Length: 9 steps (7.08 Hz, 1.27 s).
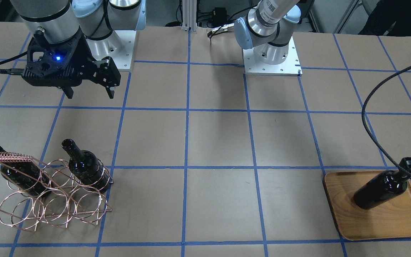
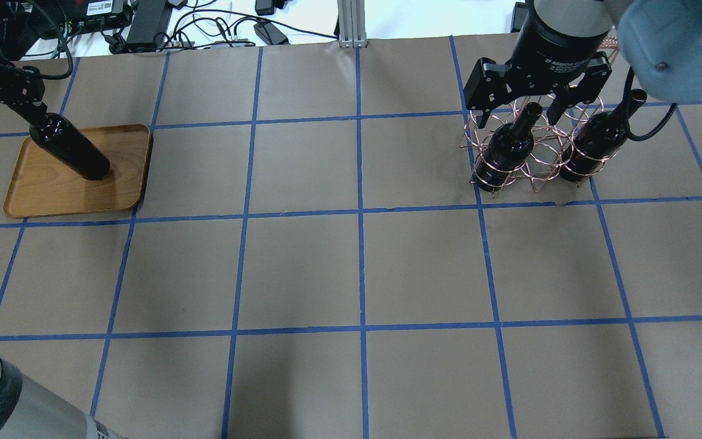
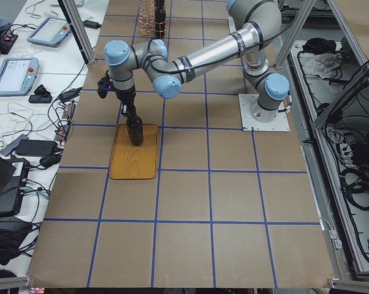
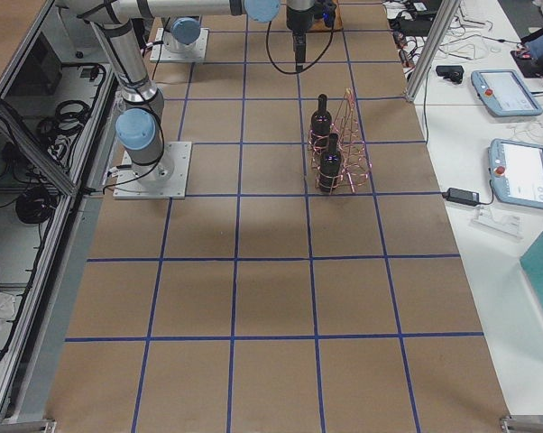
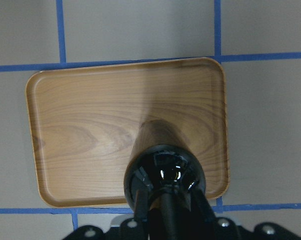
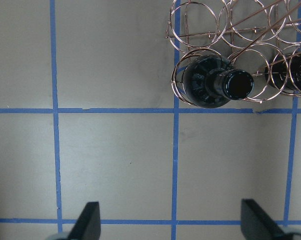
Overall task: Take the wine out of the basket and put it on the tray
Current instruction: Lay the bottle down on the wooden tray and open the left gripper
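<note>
The left arm's fingers point(image 5: 139, 204) are clamped on the narrow neck of a glossy, near-black glass wine bottle point(image 2: 75, 153), which stands upright with its base on the flat, rectangular, light-brown wooden tray point(image 2: 127, 183). Gripping high at the neck probably lets the base settle flat. The base sits inside the low rim, off the middle, with bare wood around it. The right arm's fingers point(image 6: 90, 222) are spread wide and empty, hovering over the counter point(image 2: 302, 274) on the robot's side of the copper-coloured wire basket point(image 1: 54, 205), where two matching dark bottles point(image 1: 86, 167) stand in its loops. Nothing stands between basket and tray; the coiled handle point(image 1: 9, 156) crowds one bottle's neck.
</note>
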{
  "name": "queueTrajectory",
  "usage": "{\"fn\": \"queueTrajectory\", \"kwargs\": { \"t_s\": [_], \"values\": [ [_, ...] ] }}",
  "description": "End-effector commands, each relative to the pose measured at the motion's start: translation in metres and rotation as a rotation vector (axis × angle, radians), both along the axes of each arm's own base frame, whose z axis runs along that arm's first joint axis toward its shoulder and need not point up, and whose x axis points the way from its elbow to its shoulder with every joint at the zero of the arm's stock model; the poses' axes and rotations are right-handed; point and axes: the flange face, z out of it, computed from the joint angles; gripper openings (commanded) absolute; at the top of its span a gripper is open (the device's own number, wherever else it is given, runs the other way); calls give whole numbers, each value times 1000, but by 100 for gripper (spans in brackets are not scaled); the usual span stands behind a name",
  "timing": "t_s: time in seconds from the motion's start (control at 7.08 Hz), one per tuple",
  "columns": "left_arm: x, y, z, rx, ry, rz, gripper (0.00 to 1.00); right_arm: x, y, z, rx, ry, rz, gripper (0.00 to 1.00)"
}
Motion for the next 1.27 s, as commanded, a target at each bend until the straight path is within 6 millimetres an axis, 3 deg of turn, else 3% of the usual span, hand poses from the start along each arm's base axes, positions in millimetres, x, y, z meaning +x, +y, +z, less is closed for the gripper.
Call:
{"fn": "queueTrajectory", "kwargs": {
  "t_s": [0.0,0.14,0.28,0.42,0.56,0.71,0.85,0.99,1.13],
  "values": [
    [0,1,-4,6,5,4,51,0,-1,-3,8,7,18,100],
    [-1,3,-6,9,18,5,87,-2,-2,-3,8,10,18,100],
    [-2,5,-7,13,18,2,97,-2,-2,-3,8,10,16,100],
    [4,9,0,9,9,8,100,-1,0,0,4,8,16,100],
    [-2,17,23,-7,-2,5,100,-2,1,0,4,9,13,100],
    [-21,40,64,14,10,-4,100,-2,1,0,5,9,9,100],
    [-57,67,112,-7,5,-30,100,-2,2,1,5,11,9,100],
    [-114,86,145,-21,-6,-89,100,-2,2,1,5,11,15,100],
    [-181,104,165,-26,4,-101,100,-2,2,1,5,11,15,100]
  ]
}}
